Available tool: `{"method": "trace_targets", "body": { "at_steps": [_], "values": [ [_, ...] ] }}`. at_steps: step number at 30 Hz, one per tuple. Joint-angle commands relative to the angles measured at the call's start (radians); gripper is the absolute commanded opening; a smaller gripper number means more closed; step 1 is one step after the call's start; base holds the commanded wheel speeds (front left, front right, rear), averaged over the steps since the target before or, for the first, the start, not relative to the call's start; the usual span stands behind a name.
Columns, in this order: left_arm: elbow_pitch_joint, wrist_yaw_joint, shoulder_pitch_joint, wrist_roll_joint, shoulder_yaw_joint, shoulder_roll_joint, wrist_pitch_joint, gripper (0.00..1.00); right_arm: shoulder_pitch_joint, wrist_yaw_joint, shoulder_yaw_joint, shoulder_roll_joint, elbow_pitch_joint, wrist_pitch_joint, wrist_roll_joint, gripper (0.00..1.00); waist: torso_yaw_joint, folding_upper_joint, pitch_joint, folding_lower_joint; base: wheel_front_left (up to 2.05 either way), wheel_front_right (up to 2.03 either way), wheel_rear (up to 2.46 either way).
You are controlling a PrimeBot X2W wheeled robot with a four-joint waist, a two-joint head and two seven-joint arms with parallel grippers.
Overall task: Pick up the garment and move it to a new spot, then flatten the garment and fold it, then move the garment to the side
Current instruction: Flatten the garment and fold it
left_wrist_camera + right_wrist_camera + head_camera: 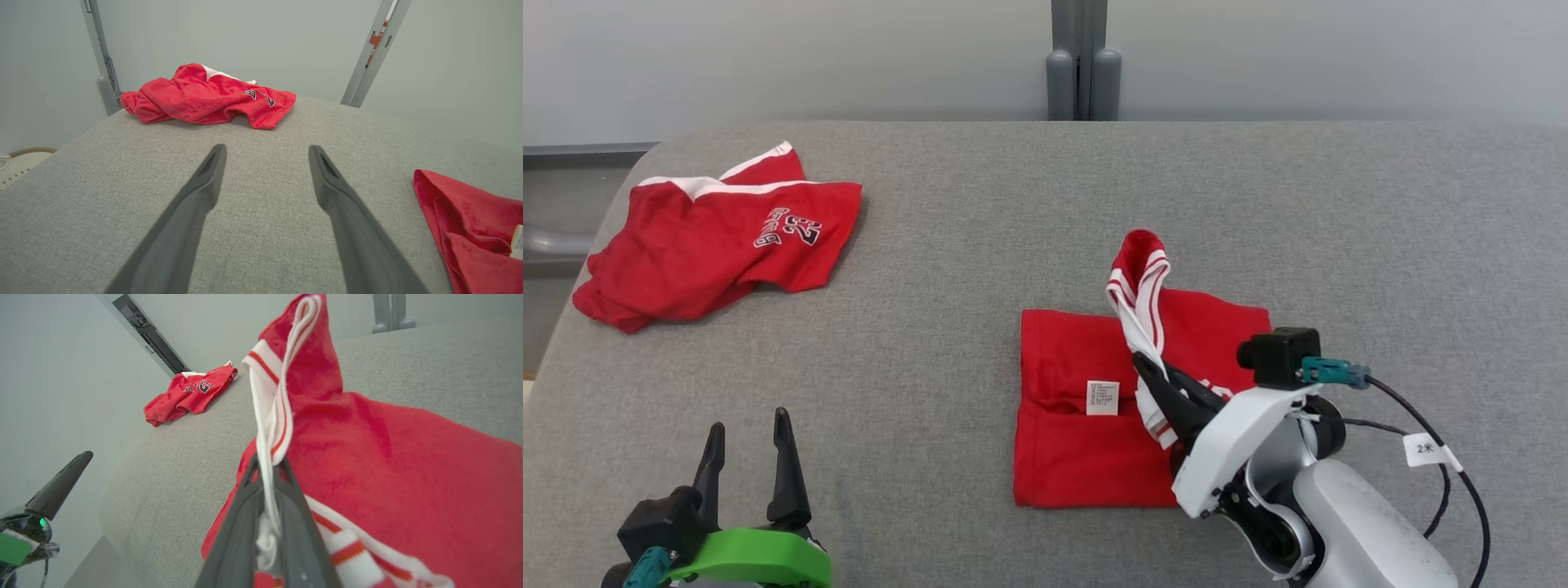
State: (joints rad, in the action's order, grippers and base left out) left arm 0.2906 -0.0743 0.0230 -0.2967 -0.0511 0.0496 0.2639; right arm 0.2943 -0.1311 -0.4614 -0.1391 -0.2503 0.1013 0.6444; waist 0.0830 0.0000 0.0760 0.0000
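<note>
Left gripper (749,420) sits at near left, low over the grey fabric surface (1013,204), green-collared. Its jaws are spread wide with nothing between them; the left wrist view shows bare fabric between the two fingers (267,148).

Right gripper (1147,367) is at near right on a white forearm, angled toward far left over the garment (1070,359). Its jaws are pinched tight on the white-and-red striped trim (1139,294). In the right wrist view the trim (269,396) runs straight down into the closed fingertips (267,465), bunched white cloth between the fingers. A black wrist camera (1278,355) with a teal plug sits on that arm, and a black cable with a white tag (1425,449) trails off right.

Garment is red, lying right of centre on the surface as a rough folded rectangle. One trimmed edge is pulled up off the flat part, standing in a loop above the gripper, tilted toward the far side. A white label (1103,398) lies on its left half, near a fold line. The rest of the cloth is flat on the surface; its right side is partly hidden by the arm. The left wrist view catches its left edge (470,212) at right; the right wrist view has it close up (388,457).

Second garment (719,237) is at far left, well apart from the first: red, crumpled, white stripes, a black-and-white number print facing up. It is near the surface's left edge (204,98) (188,394).

Grey post (1083,61) stands behind the far edge, against a pale wall.
</note>
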Motion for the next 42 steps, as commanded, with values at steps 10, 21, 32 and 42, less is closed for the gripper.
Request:
{"method": "trace_targets", "body": {
  "at_steps": [10, 21, 32, 42],
  "values": [
    [0.009, 0.012, 0.017, -0.015, 0.021, 0.002, 0.0, 1.0, 0.069, 0.0, -0.035, 0.074, -0.135, -0.029, 0.026, 0.0, 0.063, 0.0, 0.015, 0.0, 0.0, 0.0, 0.0],
    [0.018, 0.011, 0.032, -0.017, 0.028, 0.002, 0.0, 1.0, 0.137, 0.0, -0.076, 0.088, -0.251, -0.134, 0.064, 1.0, 0.06, 0.0, 0.025, 0.0, 0.0, 0.0, 0.0],
    [0.013, 0.004, 0.007, 0.002, 0.012, 0.002, 0.0, 1.0, 0.163, 0.0, 0.031, -0.004, -0.259, -0.304, 0.009, 1.0, 0.014, 0.0, -0.007, 0.0, 0.0, 0.0, 0.0],
    [-0.012, 0.015, -0.012, 0.016, 0.008, 0.002, 0.0, 1.0, 0.027, 0.0, 0.172, -0.106, -0.136, -0.366, -0.065, 1.0, -0.021, 0.0, -0.027, 0.0, 0.0, 0.0, 0.0]
  ]
}}
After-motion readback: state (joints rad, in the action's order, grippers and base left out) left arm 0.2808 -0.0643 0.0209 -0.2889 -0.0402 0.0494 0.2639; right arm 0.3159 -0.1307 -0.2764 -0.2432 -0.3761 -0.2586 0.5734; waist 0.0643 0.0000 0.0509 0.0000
